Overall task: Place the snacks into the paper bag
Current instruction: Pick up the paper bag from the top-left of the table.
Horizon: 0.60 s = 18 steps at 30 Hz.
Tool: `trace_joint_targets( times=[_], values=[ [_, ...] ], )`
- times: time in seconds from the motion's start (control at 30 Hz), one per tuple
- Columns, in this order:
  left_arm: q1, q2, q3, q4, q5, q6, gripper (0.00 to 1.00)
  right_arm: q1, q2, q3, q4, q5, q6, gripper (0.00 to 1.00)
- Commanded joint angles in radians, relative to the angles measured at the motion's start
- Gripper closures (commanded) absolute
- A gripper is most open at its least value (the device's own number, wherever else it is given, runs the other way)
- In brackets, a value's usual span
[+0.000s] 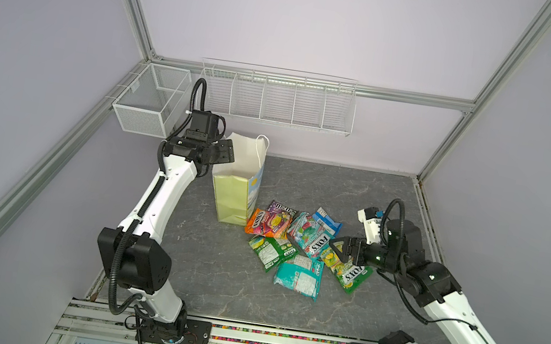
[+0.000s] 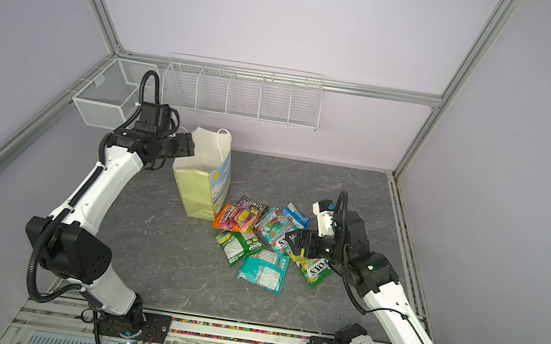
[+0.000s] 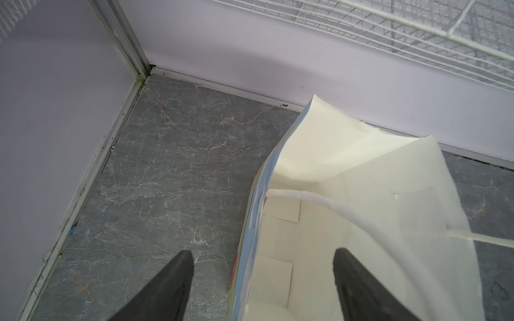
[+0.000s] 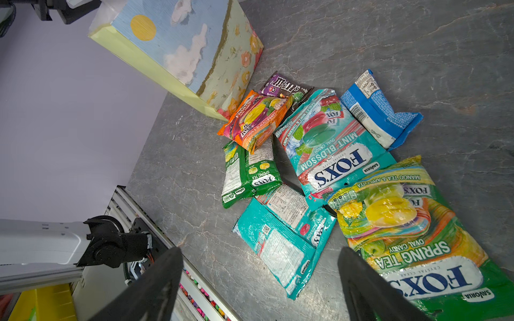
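Since all seven snacks (image 4: 319, 166) sit heaped on the table (image 1: 211, 282) right beside the upright paper bag (image 1: 232, 196), which looks empty, nothing's packed yet, with the left gripper (image 3: 262, 251) spread astride the bag's wall and the right gripper (image 4: 260, 250) spread empty over the heap.

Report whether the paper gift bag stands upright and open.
Upright and open: the tall paper gift bag with yellow-green side panels stands on its base, mouth spread, white inside showing in both top views.

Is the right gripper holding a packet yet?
No, the right gripper stands open and empty, and the snacks lie loose on the table.
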Motion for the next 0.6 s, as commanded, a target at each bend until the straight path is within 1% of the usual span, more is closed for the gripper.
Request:
trace_joint_targets(
  times=[0.0, 0.23, 0.5, 0.57],
  values=[
    [0.005, 0.027, 0.048, -0.031, -0.020, 0.013, 0.22, 0.006, -0.010, -0.023, 0.008, -0.012, -0.011, 0.10],
    [0.005, 0.069, 0.073, -0.038, -0.018, 0.013, 0.32, 0.008, -0.016, -0.052, -0.005, 0.002, -0.020, 0.10],
    [0.005, 0.097, 0.080, -0.046, -0.020, 0.010, 0.49, 0.007, -0.013, -0.039, -0.024, 0.007, -0.032, 0.10],
    [0.005, 0.098, 0.082, -0.046, -0.022, 0.009, 0.51, 0.007, -0.013, -0.038, -0.025, 0.007, -0.033, 0.10]
  ],
)
